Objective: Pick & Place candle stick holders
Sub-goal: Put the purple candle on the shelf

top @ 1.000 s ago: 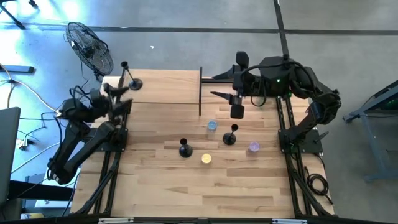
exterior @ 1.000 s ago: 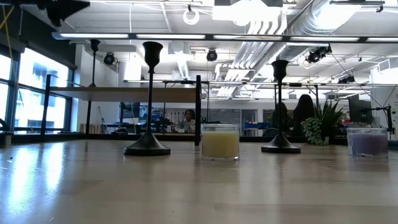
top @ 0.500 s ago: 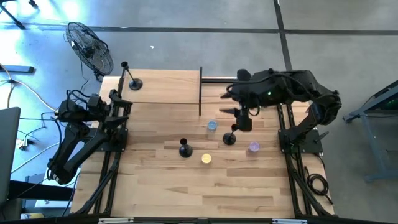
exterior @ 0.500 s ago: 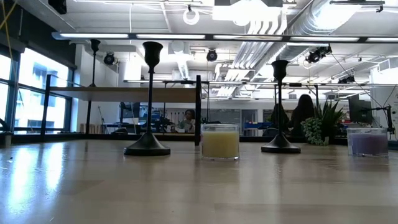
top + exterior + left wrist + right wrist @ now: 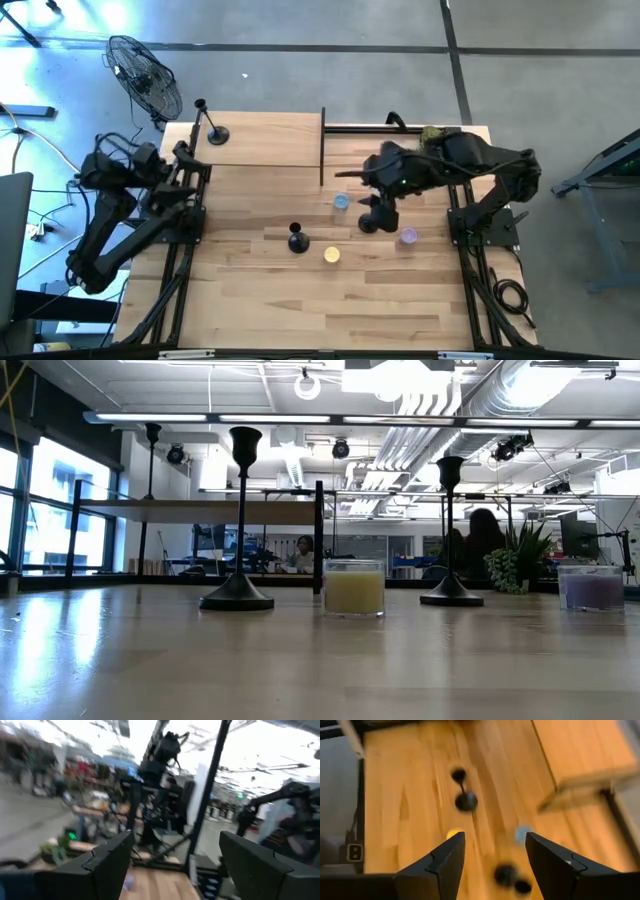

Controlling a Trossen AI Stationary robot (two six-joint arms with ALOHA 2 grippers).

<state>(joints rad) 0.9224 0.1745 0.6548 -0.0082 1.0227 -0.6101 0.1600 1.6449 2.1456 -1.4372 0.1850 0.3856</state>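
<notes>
Lowered since the earlier frame, the right gripper (image 5: 378, 205) hangs with parted, empty fingers above the right holder (image 5: 450, 532) of three black round-based candle stick holders; another (image 5: 297, 238) stands mid-table, the third (image 5: 209, 124) on the far raised wooden shelf (image 5: 270, 140). Three small glass candles: yellow (image 5: 354, 588), blue (image 5: 341, 202), purple (image 5: 408, 237). Left gripper (image 5: 172, 870) is unclenched, empty, off-table left.

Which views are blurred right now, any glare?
Left wrist view: heavy blur, bright overhead wash. Right wrist view: blurred, though the candle stick holder reads between the open fingers. Low view: sharp, window glare on the table. High view: sharp.
</notes>
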